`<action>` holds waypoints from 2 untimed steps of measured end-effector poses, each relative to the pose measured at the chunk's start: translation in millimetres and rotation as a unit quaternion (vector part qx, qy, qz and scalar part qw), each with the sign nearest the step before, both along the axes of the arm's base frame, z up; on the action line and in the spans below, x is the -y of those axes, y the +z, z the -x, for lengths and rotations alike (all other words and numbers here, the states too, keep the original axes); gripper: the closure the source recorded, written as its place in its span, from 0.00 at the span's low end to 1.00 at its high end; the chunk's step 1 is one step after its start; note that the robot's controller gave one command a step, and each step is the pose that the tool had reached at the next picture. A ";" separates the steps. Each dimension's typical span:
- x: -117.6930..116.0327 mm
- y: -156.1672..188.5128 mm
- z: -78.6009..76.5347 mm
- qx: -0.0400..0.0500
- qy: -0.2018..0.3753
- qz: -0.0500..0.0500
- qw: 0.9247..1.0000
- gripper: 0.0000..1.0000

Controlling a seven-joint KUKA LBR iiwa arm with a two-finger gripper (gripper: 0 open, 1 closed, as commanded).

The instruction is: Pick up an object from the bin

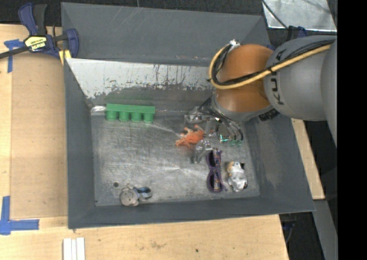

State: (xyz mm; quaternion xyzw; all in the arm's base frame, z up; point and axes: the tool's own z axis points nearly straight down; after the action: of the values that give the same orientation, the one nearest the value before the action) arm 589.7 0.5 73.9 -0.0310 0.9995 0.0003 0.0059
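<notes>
My gripper (197, 136) reaches down into the right half of the bin, under the arm's orange cover. Its two metal fingers stand open, one toward the back and one toward the front. A small orange toy-like thing (188, 138) lies on the floor between them, sticking out to the left. Just in front of the gripper lies a narrow purple thing (214, 170). Right of that sits a crumpled white and yellow thing (235, 176). I cannot tell whether the fingers touch the orange thing.
A green block with several round studs (131, 113) lies along the back wall at the left. A small round metal piece with a blue bit (132, 195) sits by the front left corner. The arm comes in over the bin's right wall.
</notes>
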 end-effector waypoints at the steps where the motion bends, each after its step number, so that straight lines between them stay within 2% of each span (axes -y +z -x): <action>1: -0.3 2.7 -2.7 0.005 -0.001 -0.001 1.000 1.00; 2: -0.3 2.7 -2.6 0.005 -0.001 -0.001 1.000 1.00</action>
State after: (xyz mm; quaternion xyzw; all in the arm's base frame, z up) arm 592.4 0.7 76.7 -0.0302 0.9995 0.0007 0.0106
